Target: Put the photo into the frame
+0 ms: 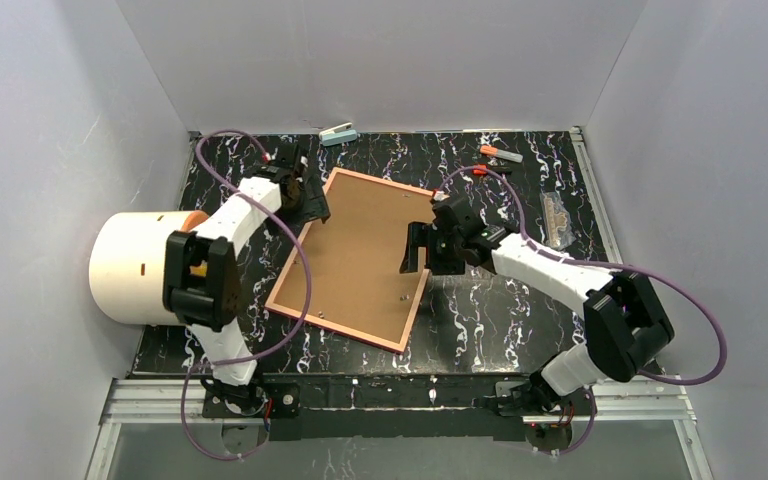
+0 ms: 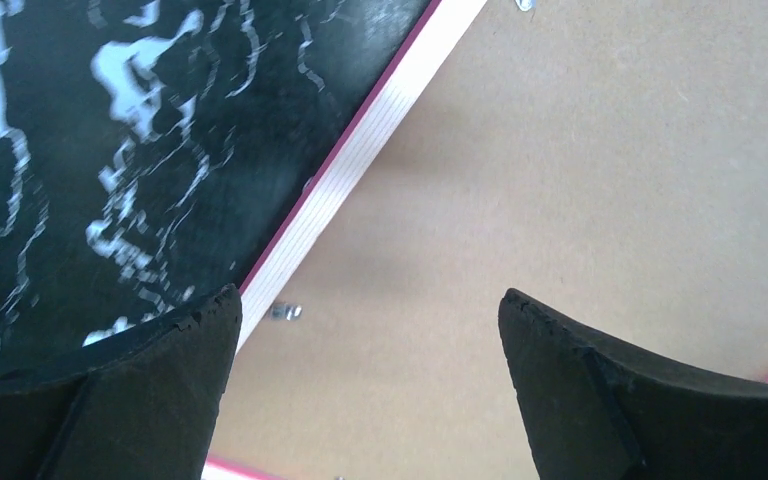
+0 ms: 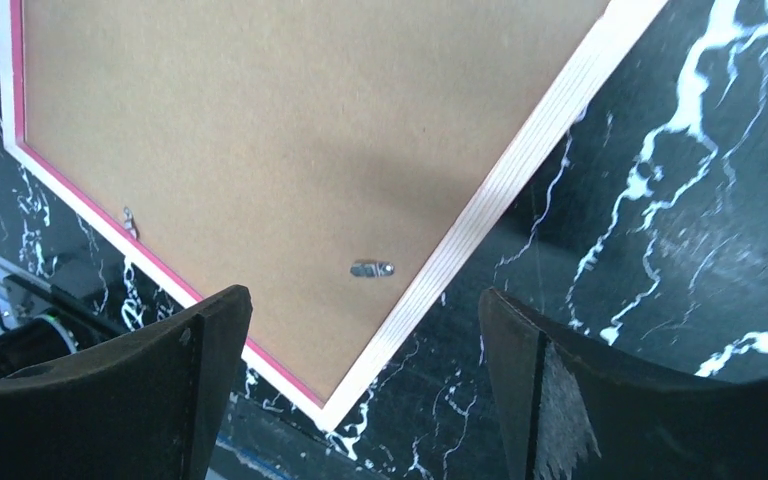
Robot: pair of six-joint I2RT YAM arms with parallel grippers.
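Frame (image 1: 335, 331) face down at centre of the top view, brown backing board (image 1: 355, 255) inside, long axis from top to lower left. Photo not in sight. Left gripper (image 1: 312, 200) spread over upper-left corner; right gripper (image 1: 418, 248) spread beside right edge, equally near.

Overhead view looks down; 2 wrist views sit close above frame (image 3: 515, 175)

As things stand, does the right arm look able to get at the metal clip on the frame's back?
Probably yes: the right gripper hangs open over the frame, and the clip lies bare just ahead of its fingertips, with nothing between.
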